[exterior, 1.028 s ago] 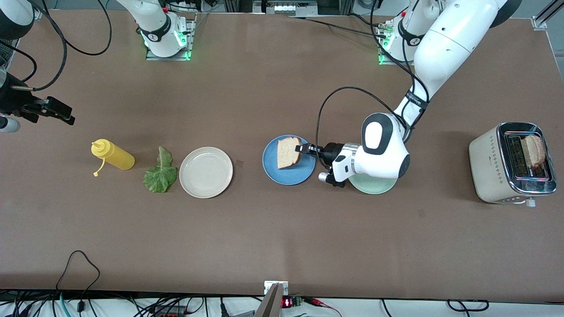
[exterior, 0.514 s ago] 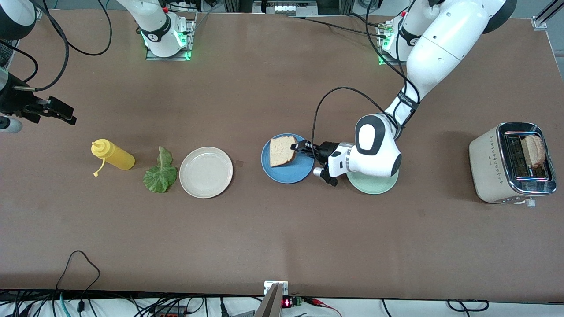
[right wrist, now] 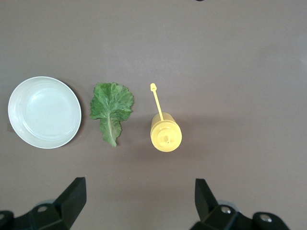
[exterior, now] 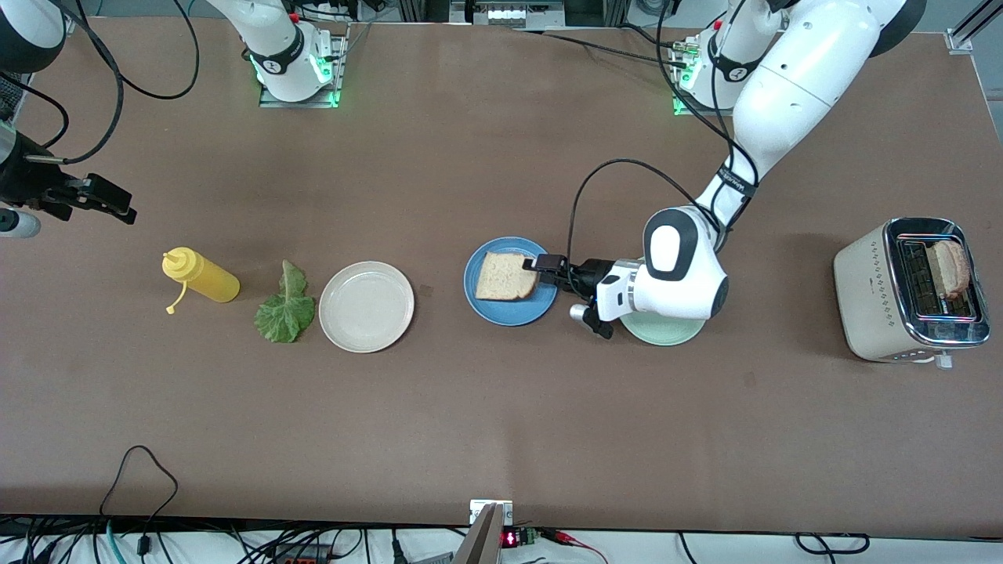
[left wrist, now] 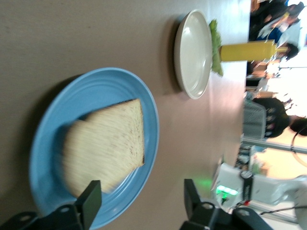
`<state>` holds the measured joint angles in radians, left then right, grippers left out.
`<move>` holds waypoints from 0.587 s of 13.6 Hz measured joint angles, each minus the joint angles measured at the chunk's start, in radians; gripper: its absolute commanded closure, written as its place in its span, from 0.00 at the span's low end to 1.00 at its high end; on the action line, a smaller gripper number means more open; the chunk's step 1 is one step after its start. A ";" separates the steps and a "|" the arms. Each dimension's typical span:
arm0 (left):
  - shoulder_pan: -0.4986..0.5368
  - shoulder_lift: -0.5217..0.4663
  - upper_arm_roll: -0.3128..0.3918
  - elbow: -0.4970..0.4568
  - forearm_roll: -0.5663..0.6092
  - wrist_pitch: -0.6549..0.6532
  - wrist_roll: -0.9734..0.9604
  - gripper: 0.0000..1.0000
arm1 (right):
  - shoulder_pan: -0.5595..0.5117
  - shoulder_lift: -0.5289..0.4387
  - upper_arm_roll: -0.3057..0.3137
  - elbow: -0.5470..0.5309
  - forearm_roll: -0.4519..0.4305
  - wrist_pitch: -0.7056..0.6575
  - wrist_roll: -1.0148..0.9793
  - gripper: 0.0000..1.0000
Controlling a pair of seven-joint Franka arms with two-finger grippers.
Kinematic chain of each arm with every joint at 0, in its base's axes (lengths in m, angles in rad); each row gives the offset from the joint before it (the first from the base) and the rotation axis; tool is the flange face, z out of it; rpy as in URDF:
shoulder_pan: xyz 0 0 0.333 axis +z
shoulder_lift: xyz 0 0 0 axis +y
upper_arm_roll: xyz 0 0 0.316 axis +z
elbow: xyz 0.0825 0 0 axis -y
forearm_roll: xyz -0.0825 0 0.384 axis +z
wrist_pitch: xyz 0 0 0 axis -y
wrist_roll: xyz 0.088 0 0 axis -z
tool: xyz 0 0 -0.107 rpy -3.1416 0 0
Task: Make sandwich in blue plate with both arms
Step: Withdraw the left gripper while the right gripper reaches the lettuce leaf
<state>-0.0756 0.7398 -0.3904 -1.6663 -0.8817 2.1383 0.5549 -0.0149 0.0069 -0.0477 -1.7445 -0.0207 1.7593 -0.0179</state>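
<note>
Left end effector wide beside bread slice on blue plate; right end effector wide, waiting.

A bread slice lies on the blue plate — at its nine o'clock sit the cream plate, lettuce leaf, then mustard bottle; at three o'clock, the toaster.

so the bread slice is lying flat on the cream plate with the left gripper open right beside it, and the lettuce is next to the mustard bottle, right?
Not quite: the bread slice lies flat on the blue plate, as the front view shows. The cream plate holds nothing. The rest stands: the left gripper is open beside the slice, and the lettuce lies next to the mustard bottle.
</note>
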 measured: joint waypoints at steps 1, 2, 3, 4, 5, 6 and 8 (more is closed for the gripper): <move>0.005 -0.021 0.014 0.002 0.063 -0.031 -0.003 0.00 | 0.000 0.002 0.000 0.000 0.000 0.000 0.000 0.00; 0.014 -0.044 0.025 0.004 0.119 -0.068 -0.009 0.00 | 0.000 0.003 0.000 0.000 0.000 0.000 0.000 0.00; 0.025 -0.070 0.032 0.006 0.178 -0.101 -0.019 0.00 | 0.000 0.003 0.001 0.000 0.000 0.000 0.000 0.00; 0.038 -0.098 0.035 0.008 0.247 -0.130 -0.036 0.00 | 0.000 0.003 0.001 0.000 0.000 0.000 0.000 0.00; 0.051 -0.125 0.037 0.009 0.327 -0.160 -0.055 0.00 | 0.000 0.003 0.001 0.000 0.000 0.000 0.000 0.00; 0.066 -0.153 0.038 0.010 0.423 -0.189 -0.073 0.00 | 0.000 0.003 0.001 0.000 0.000 0.000 0.000 0.00; 0.096 -0.196 0.041 0.010 0.652 -0.243 -0.086 0.00 | 0.000 0.003 0.001 0.000 0.000 0.000 0.000 0.00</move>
<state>0.0204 0.5440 -0.3496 -1.6567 -0.2298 1.8956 0.4692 -0.0145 0.0098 -0.0467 -1.7445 -0.0206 1.7595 -0.0179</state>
